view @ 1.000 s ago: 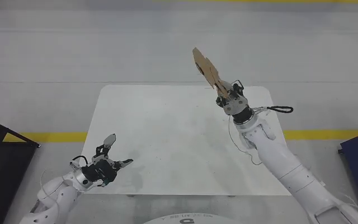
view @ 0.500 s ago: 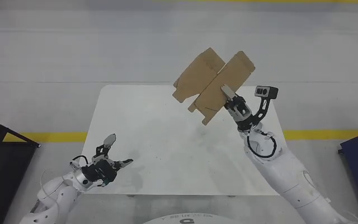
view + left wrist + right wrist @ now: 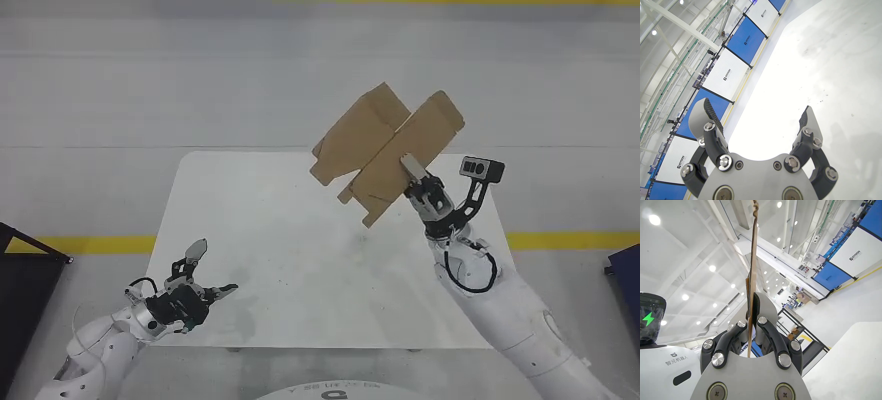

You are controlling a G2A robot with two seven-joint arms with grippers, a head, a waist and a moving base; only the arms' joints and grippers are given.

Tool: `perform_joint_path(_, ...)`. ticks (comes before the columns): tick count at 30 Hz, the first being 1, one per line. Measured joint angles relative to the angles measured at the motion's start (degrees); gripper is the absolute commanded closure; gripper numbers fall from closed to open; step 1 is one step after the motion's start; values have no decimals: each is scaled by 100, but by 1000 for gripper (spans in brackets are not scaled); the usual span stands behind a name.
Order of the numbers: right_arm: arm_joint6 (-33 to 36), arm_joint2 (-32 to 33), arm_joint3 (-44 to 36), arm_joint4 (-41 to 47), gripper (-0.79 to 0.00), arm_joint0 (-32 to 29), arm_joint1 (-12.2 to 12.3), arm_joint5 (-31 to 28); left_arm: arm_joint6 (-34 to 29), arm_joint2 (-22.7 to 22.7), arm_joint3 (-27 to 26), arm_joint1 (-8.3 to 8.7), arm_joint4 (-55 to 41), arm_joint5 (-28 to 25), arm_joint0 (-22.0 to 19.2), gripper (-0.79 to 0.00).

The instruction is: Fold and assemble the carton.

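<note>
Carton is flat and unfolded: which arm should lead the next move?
Right, probably. The right gripper is shut on the carton, raised over the far right edge of the table. The left gripper is open and empty at the near left corner, far from it.

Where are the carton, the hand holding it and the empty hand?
carton point(image 3: 395, 150), top view, middle of the flat brown cardboard.
right gripper point(image 3: 408, 166), top view, fingertips shut on the carton's edge.
left gripper point(image 3: 214, 268), top view, gap between its open fingertips.
</note>
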Motion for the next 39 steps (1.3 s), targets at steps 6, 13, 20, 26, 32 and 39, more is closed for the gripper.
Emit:
perform_joint_path(6,98,392,-613,-2957,0,-170,29,750,-878,-383,-377,29,648,641,109,-785)
perform_joint_path(13,548,987,-1451,-4695,0,-691,107,2001,-299,-996,-727,117,1071,164,135,-785)
perform_joint_path(20,150,1248,-1645,-4945,0,-922,102,2342,-280,-1039,-809,109,802,70,183,-785)
perform_joint_path(26,340,1245,-1648,-5133,0,-902,105,2522,-399,-1077,-940,116,921,189,171,-785)
perform_joint_path(32,2178,644,-2563,-7351,0,-618,135,3242,-1149,-668,-1917,109,2505,201,373,-785)
perform_joint_path(39,2843,-297,-2845,-9029,0,-374,53,3450,-166,-673,-2457,230,2073,-1854,-215,-785)
